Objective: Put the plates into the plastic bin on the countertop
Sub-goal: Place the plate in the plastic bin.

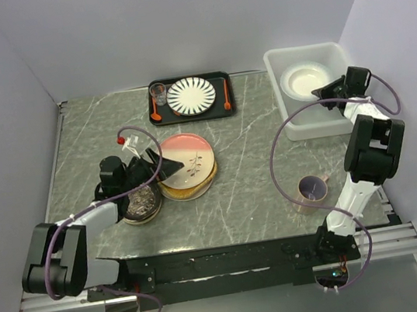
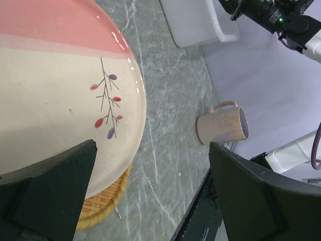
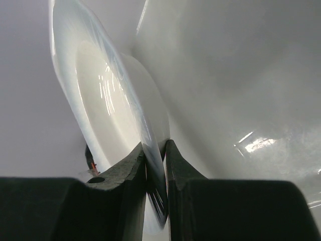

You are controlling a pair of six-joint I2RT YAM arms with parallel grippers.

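The plastic bin [image 1: 299,50] stands at the back right of the countertop [image 1: 250,173]. A white plate [image 1: 305,79] is inside it, and my right gripper [image 1: 320,94] is shut on that plate's right rim. In the right wrist view the fingertips [image 3: 135,160] pinch the thin rim of the white plate [image 3: 100,100]. A pink and cream plate with a leaf sprig [image 1: 189,159] lies on a tan woven plate [image 1: 190,190]. My left gripper [image 1: 164,166] stands wide open at the sprig plate's left edge [image 2: 60,100], one finger [image 2: 45,196] over it.
A dark brown patterned plate [image 1: 141,205] lies under my left arm. A black tray [image 1: 221,111] at the back holds a striped plate [image 1: 191,95], a glass [image 1: 158,93] and orange utensils. A pink mug [image 1: 313,187] lies near the right arm's base.
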